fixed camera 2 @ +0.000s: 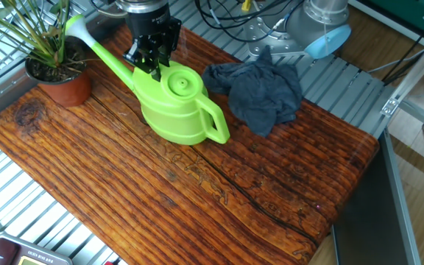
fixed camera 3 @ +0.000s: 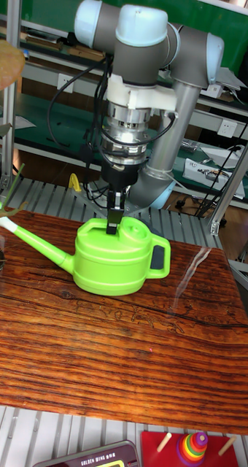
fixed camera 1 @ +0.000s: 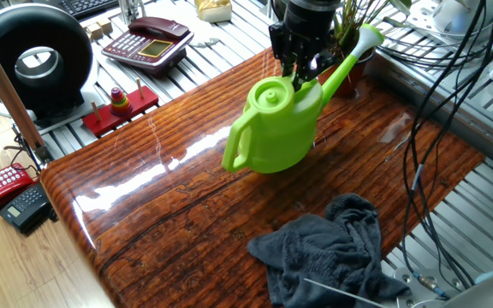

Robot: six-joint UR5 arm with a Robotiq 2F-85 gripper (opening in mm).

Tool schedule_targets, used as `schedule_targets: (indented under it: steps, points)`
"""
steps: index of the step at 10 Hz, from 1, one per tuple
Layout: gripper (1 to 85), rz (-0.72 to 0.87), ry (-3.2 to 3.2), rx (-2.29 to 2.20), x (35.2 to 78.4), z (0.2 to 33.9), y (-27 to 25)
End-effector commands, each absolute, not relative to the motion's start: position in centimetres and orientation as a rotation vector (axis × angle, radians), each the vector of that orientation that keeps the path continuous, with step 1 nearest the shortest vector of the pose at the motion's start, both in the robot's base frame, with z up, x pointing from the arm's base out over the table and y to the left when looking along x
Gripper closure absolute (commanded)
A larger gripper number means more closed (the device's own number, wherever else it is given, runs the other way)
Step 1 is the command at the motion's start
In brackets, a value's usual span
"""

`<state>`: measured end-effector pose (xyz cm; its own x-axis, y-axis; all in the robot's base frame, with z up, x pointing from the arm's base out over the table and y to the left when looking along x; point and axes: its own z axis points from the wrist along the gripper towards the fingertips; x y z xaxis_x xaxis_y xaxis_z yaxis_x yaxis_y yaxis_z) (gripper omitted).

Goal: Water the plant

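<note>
Got my claw [fixed camera 2: 152, 60] clamped on the green watering can [fixed camera 2: 179, 107] up top, I think on its rim. Spout's white tip reaches toward the plant [fixed camera 2: 46, 55] at the table's [fixed camera 2: 197, 199] corner.

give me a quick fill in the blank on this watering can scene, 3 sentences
1. The end effector is shut on the top of the ____ watering can.
2. The can's spout points toward the potted ____.
3. A crumpled dark grey ____ lies on the wooden table, beside the can's side handle.

Missing words: green; plant; cloth
</note>
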<state>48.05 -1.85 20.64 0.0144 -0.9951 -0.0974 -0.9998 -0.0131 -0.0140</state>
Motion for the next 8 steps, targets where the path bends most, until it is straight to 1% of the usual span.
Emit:
schedule_targets:
  steps: [1,5,8]
  points:
    - [84.7,0.118,2.158,-2.152,48.8,20.5,-0.6]
    - [84.7,0.141,2.164,-2.132,49.4,20.0,0.7]
    - [84.7,0.247,2.115,-2.059,50.1,20.5,2.8]
